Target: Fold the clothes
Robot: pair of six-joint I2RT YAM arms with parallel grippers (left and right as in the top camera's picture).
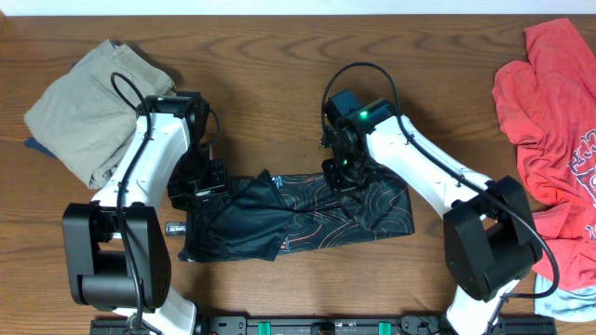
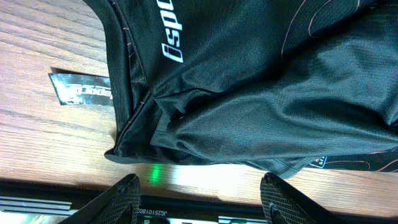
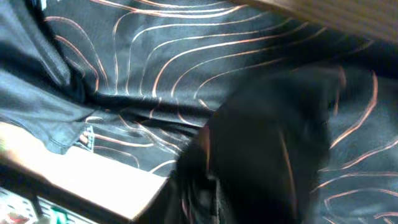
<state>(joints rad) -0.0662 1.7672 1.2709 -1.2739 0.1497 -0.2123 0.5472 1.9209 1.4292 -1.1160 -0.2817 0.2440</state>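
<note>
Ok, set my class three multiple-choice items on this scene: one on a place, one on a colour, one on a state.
1. Where on the table do the trousers lie? A left side; B centre; C right side.
2. What colour are the thin lines on the jersey? A green; B orange; C blue.
3. How is the left hand? A shut on the jersey; B shut on the trousers; C open, holding nothing.

Answers:
1 A: the overhead view shows them beside the left arm.
2 B: the right wrist view shows orange curves on black cloth.
3 C: the left wrist view shows it spread wide with nothing in it.
</note>
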